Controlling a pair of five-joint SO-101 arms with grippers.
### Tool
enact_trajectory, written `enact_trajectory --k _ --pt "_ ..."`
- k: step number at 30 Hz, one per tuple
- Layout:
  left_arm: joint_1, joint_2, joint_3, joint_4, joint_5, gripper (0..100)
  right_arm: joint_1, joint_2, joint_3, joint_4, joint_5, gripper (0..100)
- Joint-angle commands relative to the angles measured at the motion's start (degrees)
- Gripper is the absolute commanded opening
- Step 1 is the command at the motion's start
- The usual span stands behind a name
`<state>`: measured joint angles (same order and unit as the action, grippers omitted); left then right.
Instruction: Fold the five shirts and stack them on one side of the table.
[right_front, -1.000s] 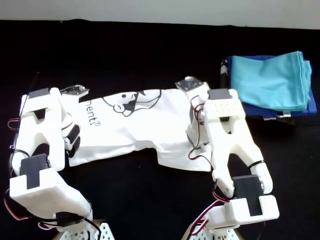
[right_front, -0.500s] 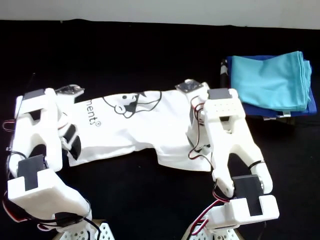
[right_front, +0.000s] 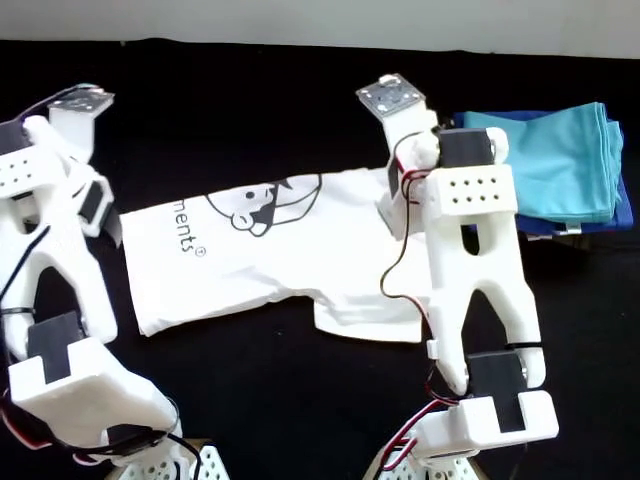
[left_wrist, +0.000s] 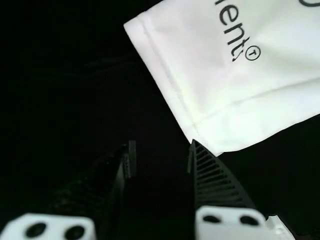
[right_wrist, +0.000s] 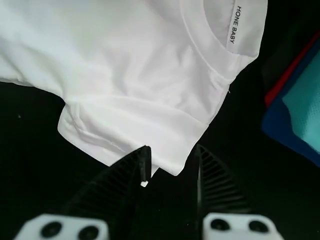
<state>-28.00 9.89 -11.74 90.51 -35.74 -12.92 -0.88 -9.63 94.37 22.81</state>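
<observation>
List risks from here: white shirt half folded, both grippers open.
The white printed cotton shirt has a sleeve flap jutting out; the next fold may come out crooked.
The right gripper, open at that flap's edge, might pinch only one layer.
The folded teal and blue shirt stack lies close and could get nudged.

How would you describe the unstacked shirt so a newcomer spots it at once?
On the black table, look to the middle, left of the folded stack at the right edge. The white shirt lies there half folded. It is the only white garment and carries black lettering and a cartoon drawing; the stack is turquoise over blue.
</observation>
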Motion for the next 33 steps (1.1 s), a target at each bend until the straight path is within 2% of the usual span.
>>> enact_trajectory --k 1,3,5,8,9,14,19,23,33 --pt "4.1 -2.2 -0.5 0.2 0.0 17 0.2 -2.6 1.4 0.0 0.3 14.6" --pt "6.4 -2.1 1.5 -0.8 1.8 17 0.2 -2.5 4.0 -3.2 0.3 14.6" --pt "8.5 -2.1 4.5 -5.1 4.5 16 0.2 -2.5 7.2 -9.4 0.3 14.5" --pt "11.3 -1.5 9.7 -12.2 6.6 1 0.2 -2.4 12.4 -20.4 0.1 5.8" --pt "12.1 -0.5 10.8 -13.7 6.9 1 0.2 -2.3 13.8 -23.3 -0.6 0.5" --pt "11.6 10.2 9.2 -20.1 7.5 1 0.2 5.5 12.0 -29.4 -4.6 0.6" --pt "7.3 23.7 -4.7 -19.0 13.2 1 0.2 19.3 0.7 -33.6 -4.6 0.6" --pt "6.0 33.4 -18.8 -14.8 13.1 1 0.3 31.0 -9.4 -33.6 -4.6 0.6" --pt "3.9 55.5 -53.7 -11.5 13.1 1 0.7 57.3 -39.1 -33.5 -4.3 0.6"
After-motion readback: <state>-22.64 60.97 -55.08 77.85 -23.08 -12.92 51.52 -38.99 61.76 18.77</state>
